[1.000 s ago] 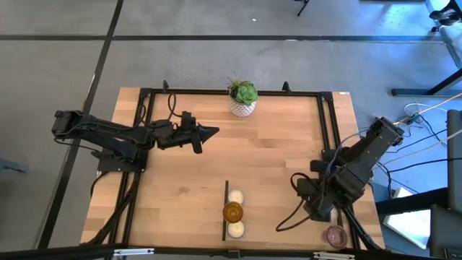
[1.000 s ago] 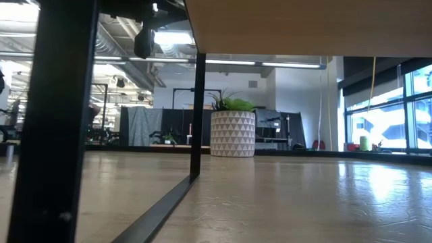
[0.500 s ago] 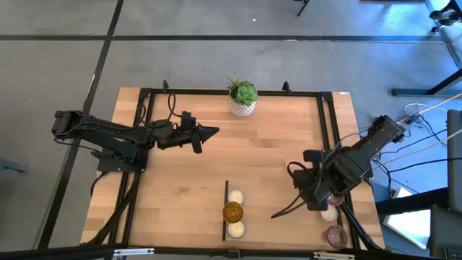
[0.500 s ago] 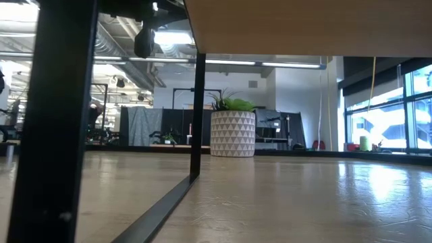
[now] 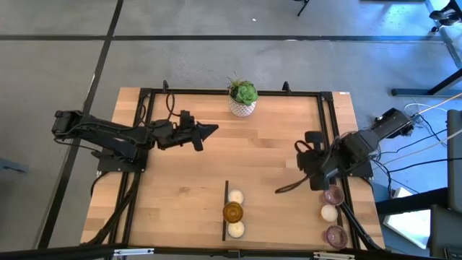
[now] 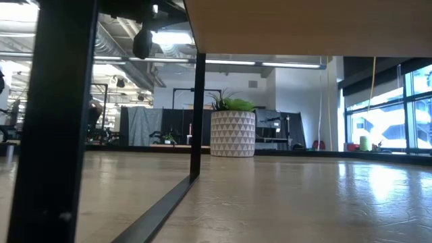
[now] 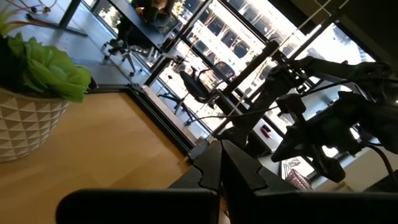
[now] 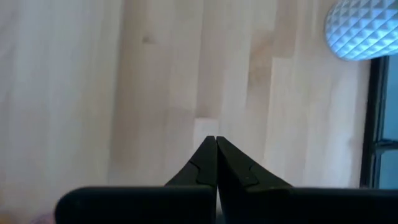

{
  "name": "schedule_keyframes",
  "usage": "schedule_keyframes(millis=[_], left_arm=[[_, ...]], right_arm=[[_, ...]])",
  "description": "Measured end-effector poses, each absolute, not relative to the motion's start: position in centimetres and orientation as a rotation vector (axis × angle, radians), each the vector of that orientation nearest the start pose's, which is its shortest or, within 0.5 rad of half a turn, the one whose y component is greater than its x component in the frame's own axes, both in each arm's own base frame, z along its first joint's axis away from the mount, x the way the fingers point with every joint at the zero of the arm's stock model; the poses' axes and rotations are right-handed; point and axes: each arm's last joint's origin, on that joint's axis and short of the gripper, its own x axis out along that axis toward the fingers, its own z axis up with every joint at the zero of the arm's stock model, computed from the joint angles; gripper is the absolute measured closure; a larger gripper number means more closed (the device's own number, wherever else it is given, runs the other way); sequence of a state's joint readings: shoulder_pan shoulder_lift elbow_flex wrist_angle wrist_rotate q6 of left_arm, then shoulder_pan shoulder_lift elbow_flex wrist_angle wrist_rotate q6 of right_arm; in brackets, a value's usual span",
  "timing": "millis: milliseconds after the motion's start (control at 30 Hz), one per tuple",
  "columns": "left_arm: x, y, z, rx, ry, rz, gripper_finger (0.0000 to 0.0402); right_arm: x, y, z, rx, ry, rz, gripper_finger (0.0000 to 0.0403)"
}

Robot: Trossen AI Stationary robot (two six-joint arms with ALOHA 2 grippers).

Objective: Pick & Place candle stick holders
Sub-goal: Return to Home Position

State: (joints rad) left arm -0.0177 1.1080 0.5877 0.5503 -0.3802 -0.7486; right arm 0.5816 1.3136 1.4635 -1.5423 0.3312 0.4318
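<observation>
at the left of the table the left gripper hangs over the wood, pointing in toward the middle. its fingers are pressed together, with nothing between them. at the far edge, about midway, the white patterned pot stands with its green plant. near the front edge three candle stick holders sit in a short line just beside a thin dark strip – the far cream holder, the amber holder, the near cream holder. right of them the right gripper hovers above bare wood, its fingers closed tip to tip on nothing. by the right edge the other three line up – the far mauve holder close under the arm, the edge cream holder, the near mauve holder.
</observation>
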Motion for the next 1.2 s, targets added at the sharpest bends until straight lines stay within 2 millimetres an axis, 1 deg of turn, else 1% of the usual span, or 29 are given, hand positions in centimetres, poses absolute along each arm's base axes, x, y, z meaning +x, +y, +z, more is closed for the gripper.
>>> schedule_keyframes(millis=[133, 367, 467, 533, 633, 767, 867, 967, 1067, 1200], left_arm=[[23.9, 0.7, 27.3, -0.746, -0.176, 0.357, 0.0398], [23.8, 0.8, 27.8, -0.734, -0.233, 0.362, 0.0398], [23.8, 0.8, 28.1, -0.722, -0.252, 0.355, 0.0398], [23.8, 0.8, 28.1, -0.719, -0.251, 0.357, 0.0398], [24.0, 0.8, 28.6, -0.685, -0.263, 0.365, 0.0398], [24.6, 0.9, 29.2, -0.603, -0.263, 0.408, 0.0398], [25.2, 1.1, 29.3, -0.548, -0.249, 0.427, 0.0398], [26.0, 1.5, 28.9, -0.564, -0.232, 0.433, 0.0398], [26.8, 2.0, 28.2, -0.588, -0.202, 0.4, 0.0398], [27.5, 2.8, 27.3, -0.631, -0.159, 0.36, 0.0398]], right_arm=[[16.9, 9.0, 35.3, -0.249, 1.161, -0.075, 0.0403], [14.9, 5.4, 33.7, -0.122, 0.999, -0.15, 0.0403], [13.9, 4.0, 33.7, -0.097, 0.94, -0.177, 0.0403], [13.6, 3.3, 33.9, -0.087, 0.902, -0.193, 0.0403], [13.2, 2.4, 34.2, -0.097, 0.857, -0.206, 0.0403], [13.5, 1.5, 33.5, -0.131, 0.841, -0.218, 0.0403], [14.3, 0.9, 33.0, -0.108, 0.792, -0.246, 0.0403], [15.2, 0.2, 32.4, -0.035, 0.73, -0.232, 0.0403], [16.0, -0.6, 32.0, 0.052, 0.657, -0.228, 0.0403], [16.2, -1.6, 31.2, 0.138, 0.604, -0.274, 0.0403]])
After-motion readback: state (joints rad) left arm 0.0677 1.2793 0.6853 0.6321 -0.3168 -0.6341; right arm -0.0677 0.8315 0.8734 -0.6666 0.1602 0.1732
